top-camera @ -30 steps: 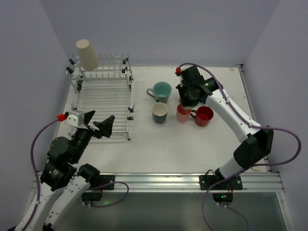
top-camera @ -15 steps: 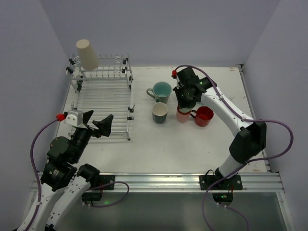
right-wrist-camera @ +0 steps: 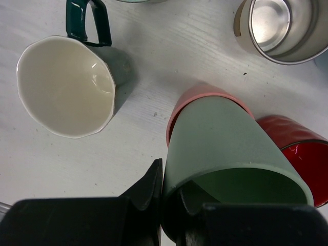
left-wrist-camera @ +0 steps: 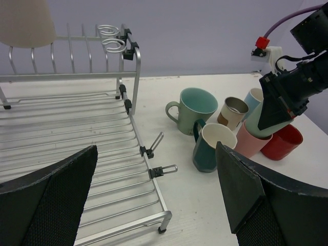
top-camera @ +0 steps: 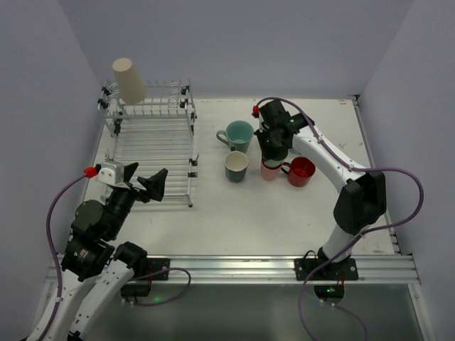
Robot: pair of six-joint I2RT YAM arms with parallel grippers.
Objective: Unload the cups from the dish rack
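Note:
The chrome dish rack [top-camera: 153,142] stands at the back left, with one beige cup [top-camera: 123,79] upside down on its raised back tier. My right gripper [top-camera: 274,145] is shut on the rim of a mint green cup [right-wrist-camera: 225,143], one finger inside and one outside. That cup's base sits inside the pink cup [right-wrist-camera: 205,91]. On the table around them stand a teal mug [top-camera: 238,133], a dark green mug [top-camera: 236,165] and a red mug [top-camera: 302,171]. My left gripper [top-camera: 142,183] is open and empty over the rack's front right corner.
A small grey-brown cup [left-wrist-camera: 233,111] and a light blue cup [left-wrist-camera: 253,96] stand behind the pink cup, close to the right arm. The rack's lower tier [left-wrist-camera: 66,133] holds nothing. Purple walls close in the back and sides.
My right gripper has shifted a little left and down with the mint green cup, setting it into the pink cup. The left arm has barely moved.

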